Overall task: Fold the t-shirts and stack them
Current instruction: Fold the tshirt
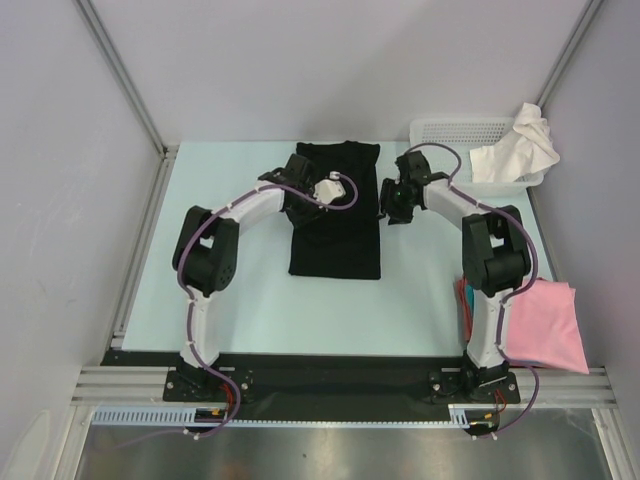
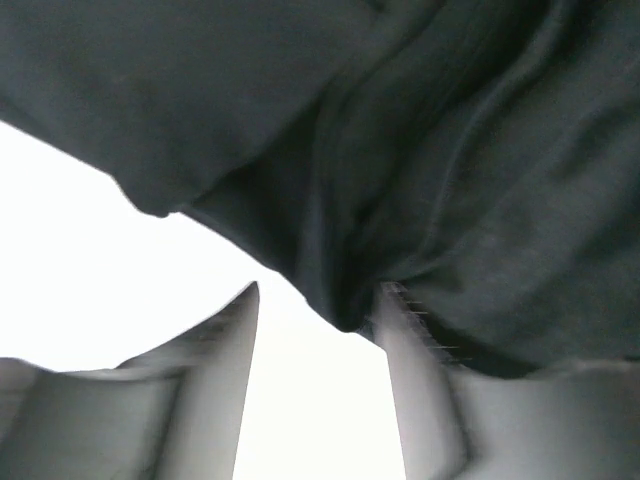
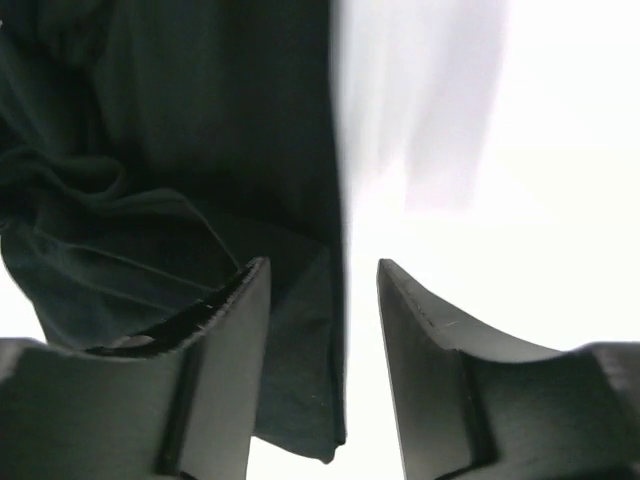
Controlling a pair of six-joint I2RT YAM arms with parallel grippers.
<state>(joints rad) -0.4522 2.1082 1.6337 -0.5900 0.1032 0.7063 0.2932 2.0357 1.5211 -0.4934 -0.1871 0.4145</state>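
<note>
Black t-shirt [image 1: 335, 250] lies as a long folded strip mid-table, and we've got both arms over its far half. We see the left gripper [image 1: 305, 210] above the shirt's left side; on its wrist camera the fingers [image 2: 215, 350] stand apart, unclenched, with a drooping fold of the shirt [image 2: 450, 150] between their tips. The right gripper [image 1: 393, 205] sits at the right edge, fingers [image 3: 225, 340] spread, the hem [image 3: 330, 350] running between them. We spot a white t-shirt [image 1: 520, 150] draped in the mesh basket [image 1: 455, 130], and a pink t-shirt [image 1: 545, 325] near right.
</note>
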